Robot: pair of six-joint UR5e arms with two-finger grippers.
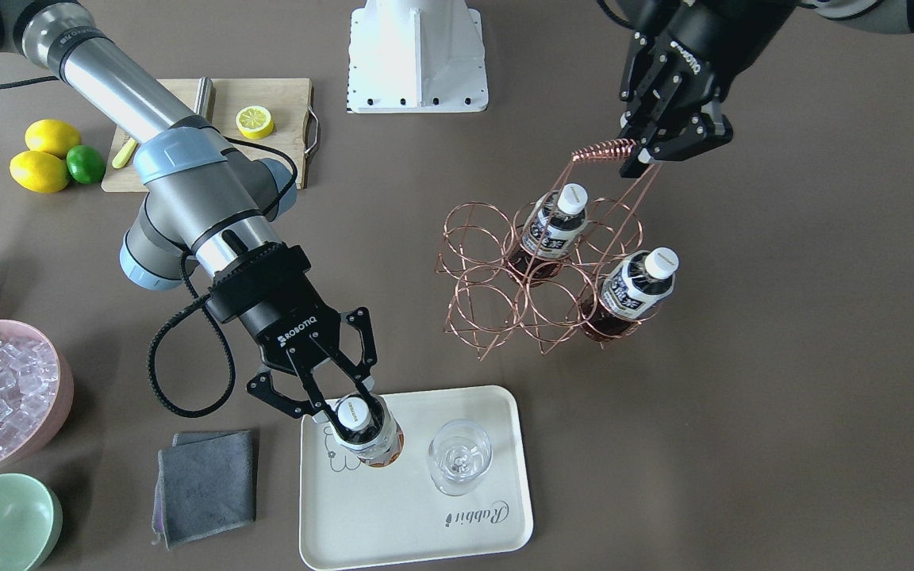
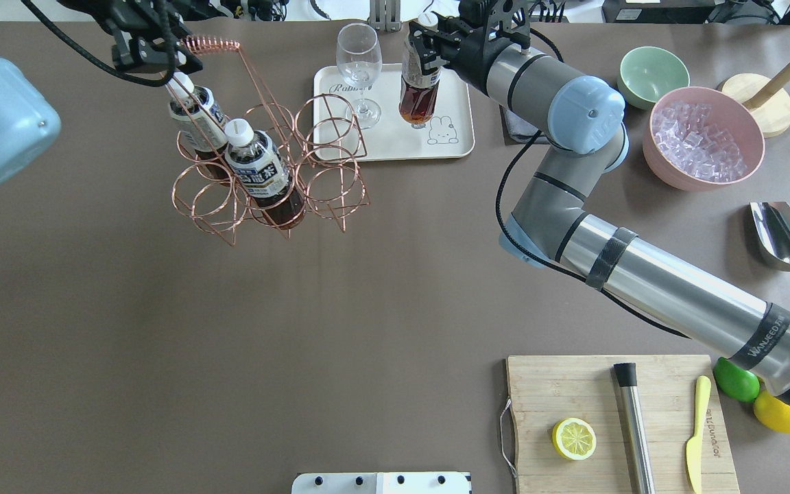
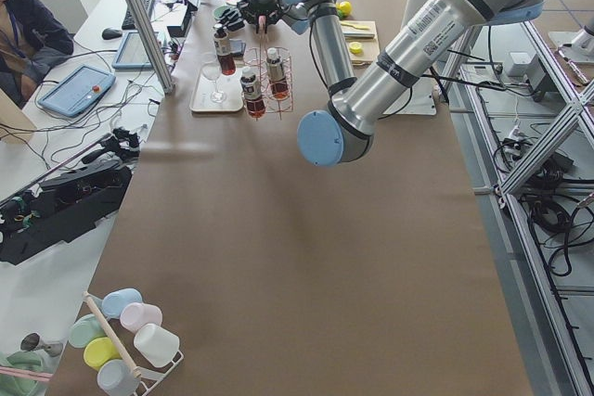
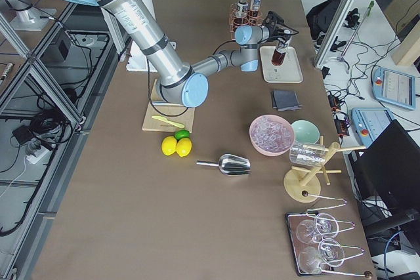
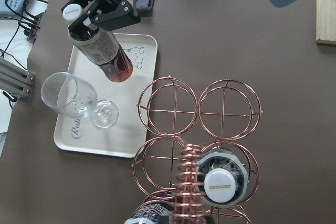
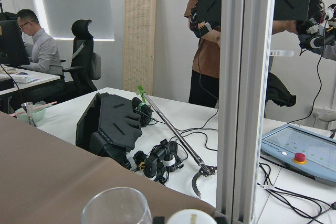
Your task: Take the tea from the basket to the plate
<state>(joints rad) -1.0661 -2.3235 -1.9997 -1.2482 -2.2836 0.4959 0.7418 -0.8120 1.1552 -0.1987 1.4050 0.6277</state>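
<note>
Suntory tea [image 1: 370, 436] in R fingers [image 1: 308, 388] over "Rabbit" plate [image 1: 393, 515], L fingers [image 1: 636, 161] prob. gripping basket [image 1: 604, 150]

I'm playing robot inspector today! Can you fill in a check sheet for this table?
Surface: brown table; spills: nothing seen.
Job's things: one tea over the plate; two teas in the basket.
Clutter: glass, ice bowl, green bowl, cloth, scoop, cutting board, lemons.
Grippers: right gripper fingers shut on the tea; left gripper shut on the basket's handle.
Cables: black cable loops beside the right wrist.
Surroundings: people at desks.
</note>
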